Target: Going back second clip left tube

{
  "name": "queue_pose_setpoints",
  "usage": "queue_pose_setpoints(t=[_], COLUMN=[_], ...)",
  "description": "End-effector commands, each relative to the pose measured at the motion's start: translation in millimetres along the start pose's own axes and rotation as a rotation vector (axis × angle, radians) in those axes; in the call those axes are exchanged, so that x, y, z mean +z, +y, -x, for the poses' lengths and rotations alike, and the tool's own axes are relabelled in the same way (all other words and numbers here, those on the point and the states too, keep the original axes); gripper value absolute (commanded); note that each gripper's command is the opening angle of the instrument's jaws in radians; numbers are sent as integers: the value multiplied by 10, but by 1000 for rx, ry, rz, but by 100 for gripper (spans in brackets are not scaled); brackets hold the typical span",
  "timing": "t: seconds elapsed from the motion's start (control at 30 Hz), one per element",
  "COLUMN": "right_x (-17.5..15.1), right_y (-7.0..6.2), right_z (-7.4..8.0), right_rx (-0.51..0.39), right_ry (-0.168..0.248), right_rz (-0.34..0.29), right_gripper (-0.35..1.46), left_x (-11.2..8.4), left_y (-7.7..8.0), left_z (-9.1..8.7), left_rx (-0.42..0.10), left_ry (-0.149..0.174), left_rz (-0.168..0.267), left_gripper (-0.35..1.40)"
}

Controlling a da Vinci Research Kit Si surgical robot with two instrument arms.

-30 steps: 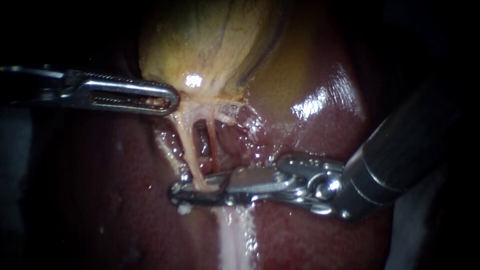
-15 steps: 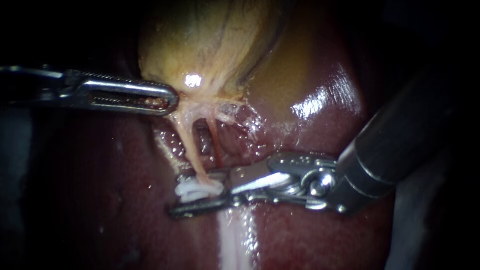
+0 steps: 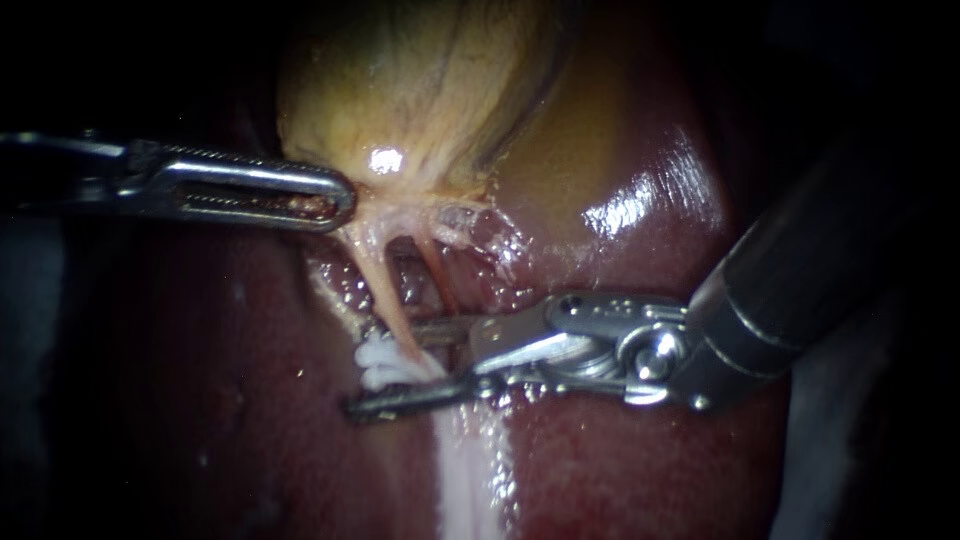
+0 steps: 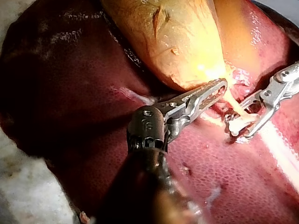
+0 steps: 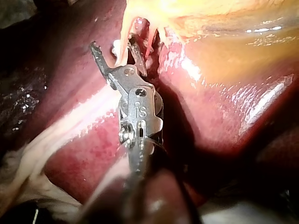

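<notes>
My right instrument [image 3: 380,372] stood with jaws open astride the left tube [image 3: 380,290], the white clip [image 3: 385,360] between them. Clear retreat lay rightward along my shaft. My left instrument [image 3: 340,198] gripped the gallbladder [image 3: 420,90].

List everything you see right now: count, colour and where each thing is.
gallbladder: one, yellow, above the tubes
liver: one, dark red, beneath everything
left tube: one, pale, running down from gallbladder
right tube: one, red, beside left tube
clip: one, white, on left tube
pale band: one, whitish, on liver below clip
left instrument: one, metal, jaws shut on gallbladder's neck
right instrument: one, metal, jaws open either side of clip
</notes>
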State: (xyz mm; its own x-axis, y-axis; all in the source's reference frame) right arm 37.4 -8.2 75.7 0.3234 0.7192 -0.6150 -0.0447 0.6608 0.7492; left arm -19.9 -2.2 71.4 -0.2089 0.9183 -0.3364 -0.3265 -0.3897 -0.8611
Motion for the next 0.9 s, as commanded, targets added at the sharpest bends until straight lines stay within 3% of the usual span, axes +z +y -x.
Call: queue_pose_setpoints(t=[0.03, 0.43, 0.9], right_x=[-1, -22, -118], right_y=[0, -5, -16], right_z=[0, 0, -28], right_rx=[0, -23, -142], right_ry=[0, -3, -3], right_rz=[-1, -12, -43], right_gripper=[49, 49, 49], left_x=[0, -2, -2], left_y=[0, 0, 0], left_z=[0, 0, 0], left_rx=[0, 1, 1], left_ry=[0, 1, 1], left_rz=[1, -1, -1], left_gripper=[-35, -35, -35])
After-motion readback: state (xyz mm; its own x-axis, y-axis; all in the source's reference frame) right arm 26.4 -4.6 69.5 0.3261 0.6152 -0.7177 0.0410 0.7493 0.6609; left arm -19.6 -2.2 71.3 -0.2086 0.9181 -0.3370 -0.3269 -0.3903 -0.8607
